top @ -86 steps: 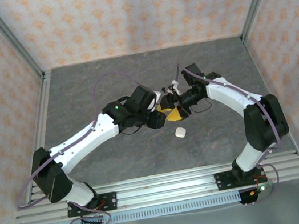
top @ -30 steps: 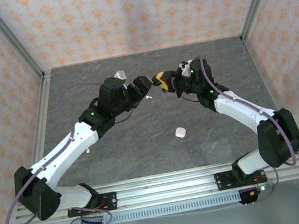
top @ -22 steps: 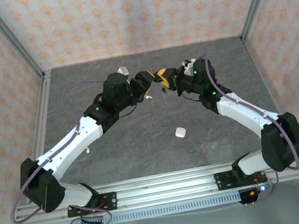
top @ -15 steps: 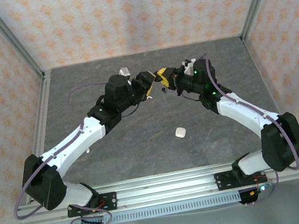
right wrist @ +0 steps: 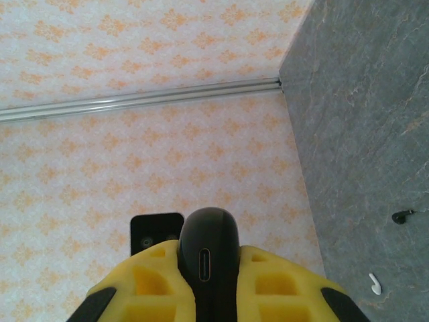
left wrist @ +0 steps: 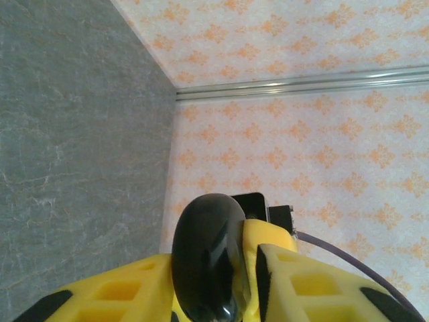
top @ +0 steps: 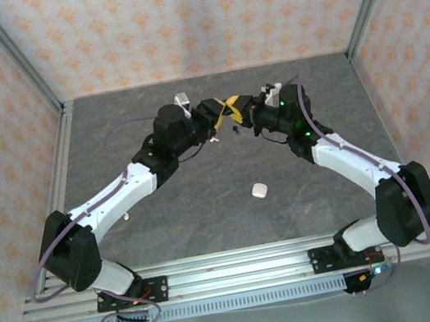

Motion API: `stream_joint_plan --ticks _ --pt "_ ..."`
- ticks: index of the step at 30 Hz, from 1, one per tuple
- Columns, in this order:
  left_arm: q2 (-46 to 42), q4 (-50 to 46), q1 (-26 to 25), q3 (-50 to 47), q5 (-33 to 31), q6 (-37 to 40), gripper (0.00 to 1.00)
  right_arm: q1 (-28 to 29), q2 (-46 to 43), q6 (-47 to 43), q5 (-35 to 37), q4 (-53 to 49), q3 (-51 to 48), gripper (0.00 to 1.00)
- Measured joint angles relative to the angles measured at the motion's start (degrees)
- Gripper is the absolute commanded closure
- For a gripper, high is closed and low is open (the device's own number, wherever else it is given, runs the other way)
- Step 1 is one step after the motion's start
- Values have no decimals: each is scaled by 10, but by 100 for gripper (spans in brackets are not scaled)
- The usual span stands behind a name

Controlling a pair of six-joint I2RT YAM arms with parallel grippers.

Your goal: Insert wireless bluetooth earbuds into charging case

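Left hand [top: 223, 113] nearer half-hidden case [right wrist: 209, 261]

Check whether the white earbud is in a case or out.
Out: the white earbud lies bare on the table, near a black earbud.

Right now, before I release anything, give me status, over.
Right end effector shut on black case. Left end effector around same case, grip unclear. Black earbud, white earbud loose on table; white case apart.

White arms [top: 121, 196], black joints, purple cables [left wrist: 335, 253], yellow-padded pincers [left wrist: 249, 278]
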Motion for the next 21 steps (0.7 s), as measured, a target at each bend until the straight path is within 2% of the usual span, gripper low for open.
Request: stream_joint_plan --ticks 8,10,13,16,21 --pt "9 13 4 0 15 -12 85 -2 0 0 2 2 0 88" --pt "9 12 5 0 17 -9 90 -3 0 -1 2 2 0 82" --pt "8 -1 6 4 22 4 96 -3 0 -8 -1 0 0 66" --pt "2 -53 11 23 32 45 99 -6 -6 -43 -11 -32 3 54" --pt "-2 -213 25 115 65 163 100 -39 -26 -202 -52 -207 89 49"
